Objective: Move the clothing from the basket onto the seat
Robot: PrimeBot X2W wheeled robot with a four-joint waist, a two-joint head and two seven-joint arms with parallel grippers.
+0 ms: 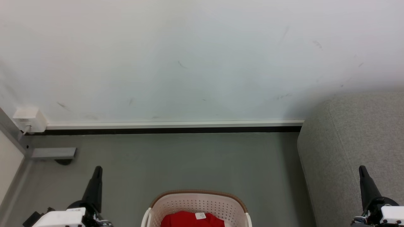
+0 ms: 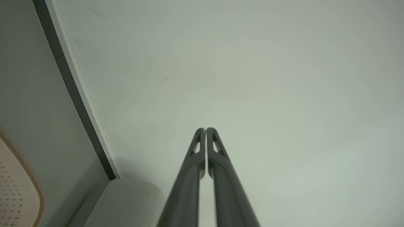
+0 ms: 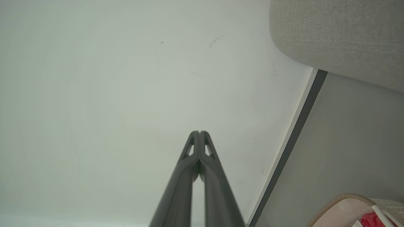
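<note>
The opening step of the task was judged to be in hand, with nothing lifted yet. The red clothing (image 1: 188,219) was seen lying inside the laundry basket (image 1: 198,202), a white tag (image 1: 200,215) showing on top. Only part of the pile was visible at the bottom edge of the head view, so the number of garments could not be told. The basket was stood on the grey floor (image 1: 176,160) between the two arms. The light grey sofa (image 1: 356,135) was set at the robot's right, apart from the basket and against the white wall (image 1: 189,63). No clothing was seen on the sofa.

The left gripper (image 1: 98,170) was held to the left of the basket, and the right gripper (image 1: 362,170) was seen against the sofa's side. Both were raised clear and pointed toward the wall. In the wrist views the jaws of each were shown pressed together at the tips, and nothing was held in either.

For the next move, it was judged that one arm's jaws would have to be opened, the waist bent so that the basket's inside could be viewed, and the gripper lowered within the brown rim (image 1: 199,191) onto a bunched fold. The soft cloth would need to be lifted high enough for trailing fabric to be cleared over the rim before being carried right to the sofa.
</note>
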